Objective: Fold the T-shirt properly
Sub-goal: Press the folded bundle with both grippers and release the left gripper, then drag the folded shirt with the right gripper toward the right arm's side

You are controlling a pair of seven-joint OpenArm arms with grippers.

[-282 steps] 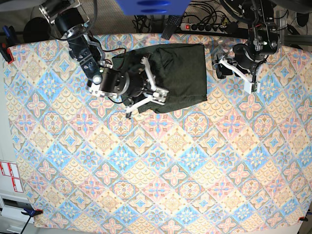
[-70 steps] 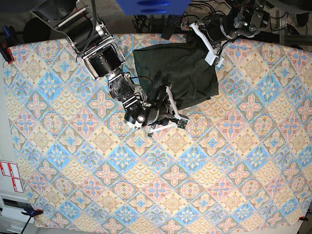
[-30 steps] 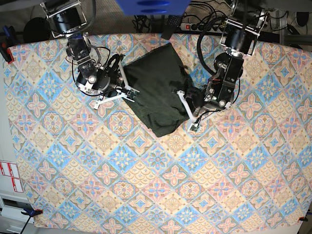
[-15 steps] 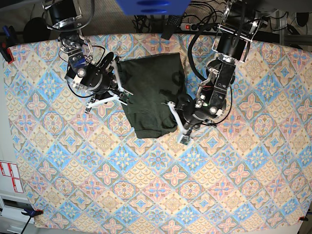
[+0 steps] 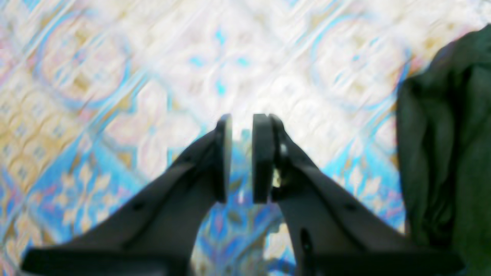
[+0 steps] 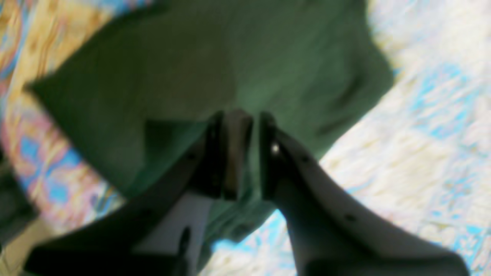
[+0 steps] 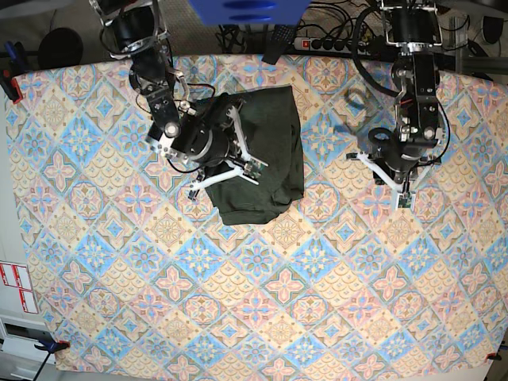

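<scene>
Left wrist view: looking down past the left gripper at the patterned tabletop. Showing the two dark fingers nearly together, with only a narrow slit of bright cloth pattern between the pads and nothing pinched there. Catching the T-shirt as a dark green, creased mass along the right edge of the picture, apart from the gripper. Blurring everything slightly.

Right wrist view: pointing at the T-shirt, filling the upper and middle part of the picture as a smooth green sheet with a folded edge running down toward the lower left. Hanging the right gripper directly over that fabric, jaws drawn close with just a thin gap. Blurring too much to tell whether any fabric is caught in that gap. Showing patterned tabletop to the right and a strip of it at the far left.

Base view: lying folded into a compact, roughly rectangular bundle, the T-shirt in the upper middle of the tabletop. Reaching over the shirt's left portion, the right gripper, white fingers angled across the fabric. Hovering well to the right of the shirt above bare pattern, the left gripper, nearly clenched and empty.
</scene>
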